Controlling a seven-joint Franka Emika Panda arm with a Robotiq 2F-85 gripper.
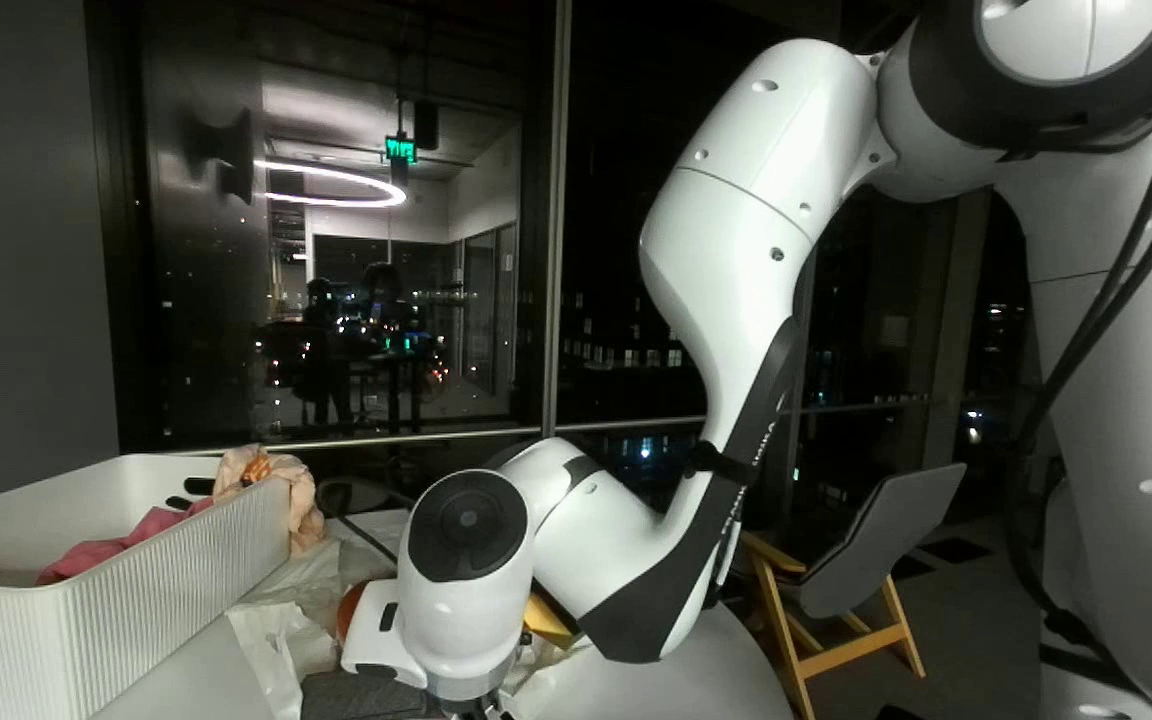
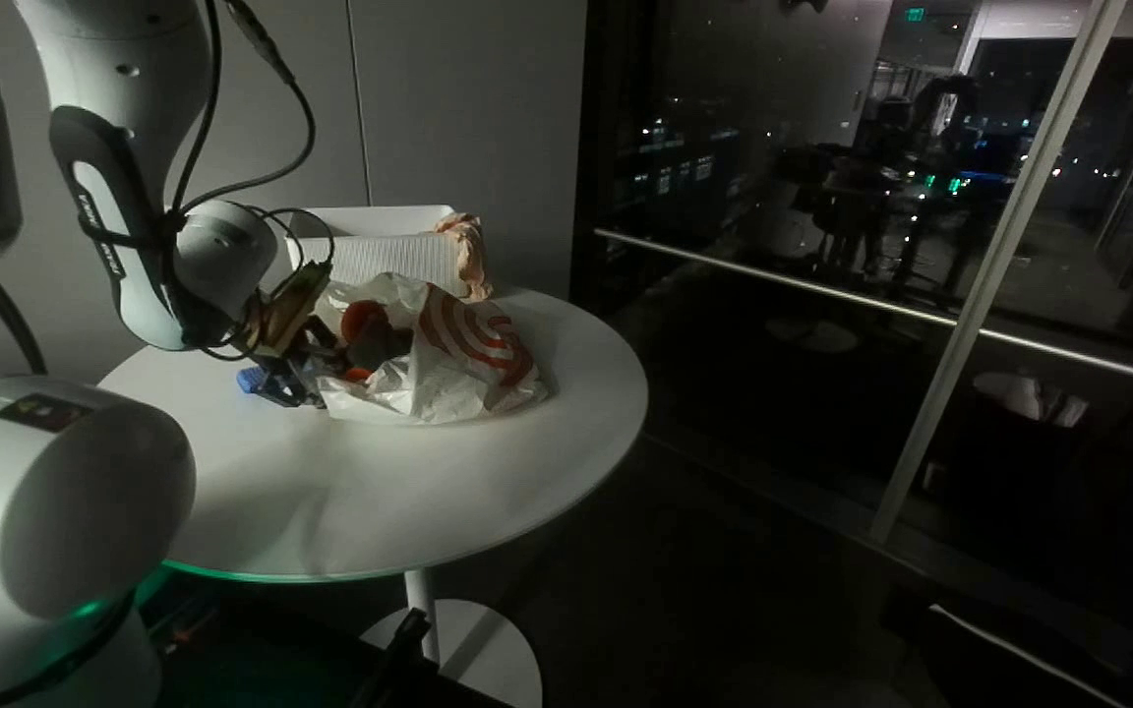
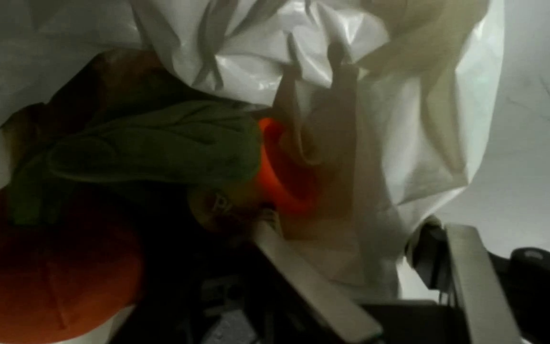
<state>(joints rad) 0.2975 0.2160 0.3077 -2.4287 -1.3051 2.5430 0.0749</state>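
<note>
Left edge, wrist view: orange stuffed thing (image 3: 55,282), rounded, partly shadowed, left of both fingers (image 3: 320,291).
Green leaf (image 3: 160,148): soft, lying just above the orange stuffed thing, tip pointing right.
Red-orange rim (image 3: 294,191): beside the leaf's tip, just ahead of the inner finger; rest hidden.
Gripper (image 3: 349,231): fingers well apart, holding nothing that I can make out; inner one reaches over the bag's opening, outer one stands past its edge.
White plastic bag (image 3: 380,143): crumpled wall lies in the gap between the fingers; whether it touches either, I cannot tell. From where I stand, in an exterior view, a ribbed bin (image 2: 380,258) is behind it, peach cloth (image 2: 468,251) over one corner.
Right edge, wrist view: pale tabletop (image 3: 537,172), beside the bag.
</note>
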